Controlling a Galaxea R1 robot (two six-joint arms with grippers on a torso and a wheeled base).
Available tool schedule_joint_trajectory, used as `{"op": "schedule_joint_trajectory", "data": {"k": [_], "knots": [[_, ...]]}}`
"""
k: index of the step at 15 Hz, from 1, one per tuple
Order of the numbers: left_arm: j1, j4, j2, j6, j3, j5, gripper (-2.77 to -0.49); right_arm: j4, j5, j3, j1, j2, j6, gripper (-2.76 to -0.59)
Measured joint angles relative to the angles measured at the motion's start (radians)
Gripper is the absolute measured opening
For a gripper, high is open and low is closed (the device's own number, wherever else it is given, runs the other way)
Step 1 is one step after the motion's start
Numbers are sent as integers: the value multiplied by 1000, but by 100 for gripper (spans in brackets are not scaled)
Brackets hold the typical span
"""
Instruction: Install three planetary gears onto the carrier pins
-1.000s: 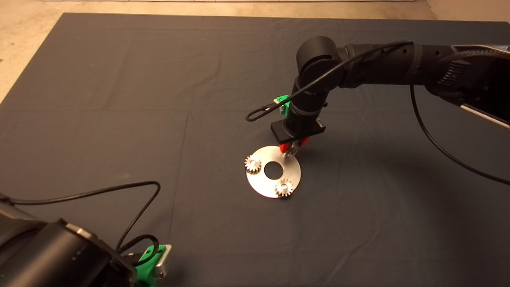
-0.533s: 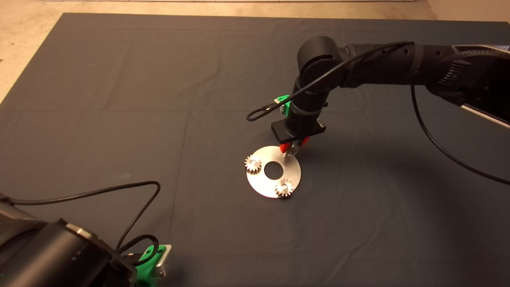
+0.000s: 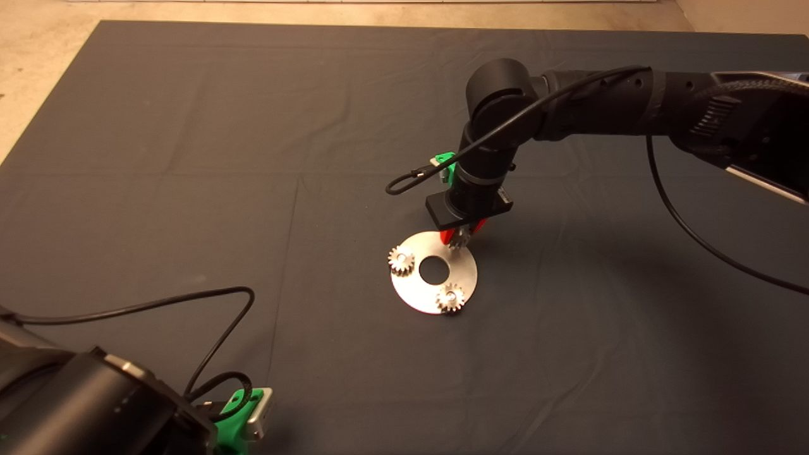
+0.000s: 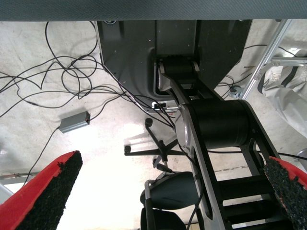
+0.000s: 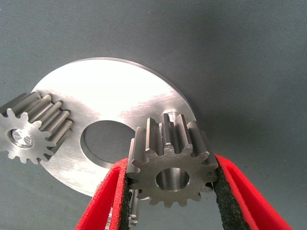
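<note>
Two small silvery spur gears point(image 3: 401, 260) point(image 3: 450, 297) sit on the shiny round metal disc point(image 3: 461, 275) while the right gripper point(image 5: 170, 179) pinches the third silvery gear point(image 5: 169, 165) above the last bare pin point(image 5: 171, 115); the left gripper point(image 4: 158, 191) waits spread open.

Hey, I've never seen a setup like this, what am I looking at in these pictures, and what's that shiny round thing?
It is a two-armed robot at a table with a dark mat. One camera looks down from above; one sits on each wrist. The shiny disc has pins; two gears already sit on pins. The right gripper holds the third gear over the disc, near the free pin. The left gripper waits, open, at the lower left; its camera shows floor and cables.
</note>
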Motion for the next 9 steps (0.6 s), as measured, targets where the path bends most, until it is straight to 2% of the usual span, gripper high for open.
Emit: {"op": "schedule_joint_trajectory", "data": {"k": [9], "knots": [[0,0,0,0,0,0,-49,1,0,-10,-8,0,0,-232]]}}
